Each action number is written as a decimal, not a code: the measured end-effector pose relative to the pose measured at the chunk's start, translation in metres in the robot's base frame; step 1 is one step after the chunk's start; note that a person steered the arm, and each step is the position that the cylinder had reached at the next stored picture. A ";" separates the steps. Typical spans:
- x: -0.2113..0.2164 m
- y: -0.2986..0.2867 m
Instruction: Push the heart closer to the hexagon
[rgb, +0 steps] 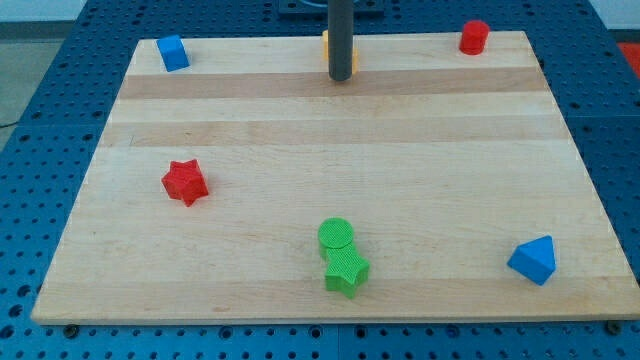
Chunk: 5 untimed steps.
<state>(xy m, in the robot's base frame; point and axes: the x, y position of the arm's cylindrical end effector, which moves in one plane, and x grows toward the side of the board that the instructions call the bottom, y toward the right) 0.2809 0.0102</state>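
Eight coloured blocks lie on a pale wooden surface (300, 130) that rests on a blue perforated base. At the upper left of the frame, a blue block (173, 52), roughly cube-like, sits near the board's corner. Lower, at the left of centre, a red star (185, 182) lies by itself. At the bottom centre, a green cylinder (336, 236) touches a green star (346, 270) just below it. At the top centre, the dark rod comes down from the upper edge, and my tip (341, 77) stands on the surface directly in front of two yellow-orange blocks (326, 45); those blocks are mostly hidden behind the rod, so their shapes cannot be told, nor whether the tip touches them. At the upper right, a red cylinder stands near the far edge, well apart from the tip. At the lower right, a blue wedge-shaped block (533, 260) lies near the corner. No jaws exist on this rod, so no open or closed state applies.
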 end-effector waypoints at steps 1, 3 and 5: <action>0.030 0.002; 0.031 0.003; 0.074 -0.003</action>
